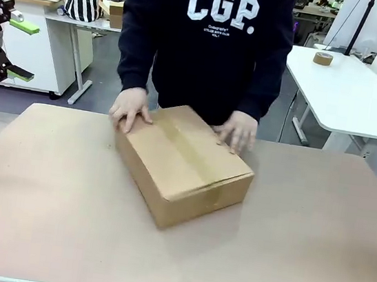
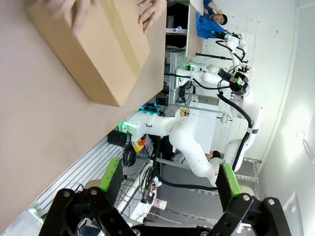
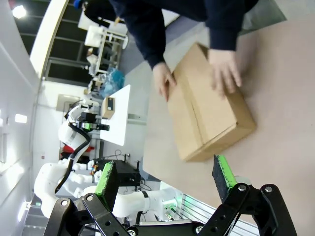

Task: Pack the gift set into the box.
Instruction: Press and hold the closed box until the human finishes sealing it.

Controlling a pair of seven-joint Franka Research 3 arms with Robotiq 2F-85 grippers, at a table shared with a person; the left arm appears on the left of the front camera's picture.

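Box [image 1: 182, 164] closed, person's palms [image 1: 131, 108] on top; wrist cams: L hand [image 2: 170, 173], R hand [image 3: 165, 169] spread wide, empty.

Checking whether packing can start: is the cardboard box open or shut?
Shut. The box has its top flaps folded flat, meeting at a centre seam; the person's hands rest on it.

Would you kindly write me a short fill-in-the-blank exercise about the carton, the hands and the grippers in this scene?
1. The top flaps of the box are ____.
2. The count of the person's hands on the box is ____.
3. The left gripper and right gripper both stand ____, holding nothing.
4. The box stands on the ____, apart from both grippers.
Missing words: closed; two; open; table.
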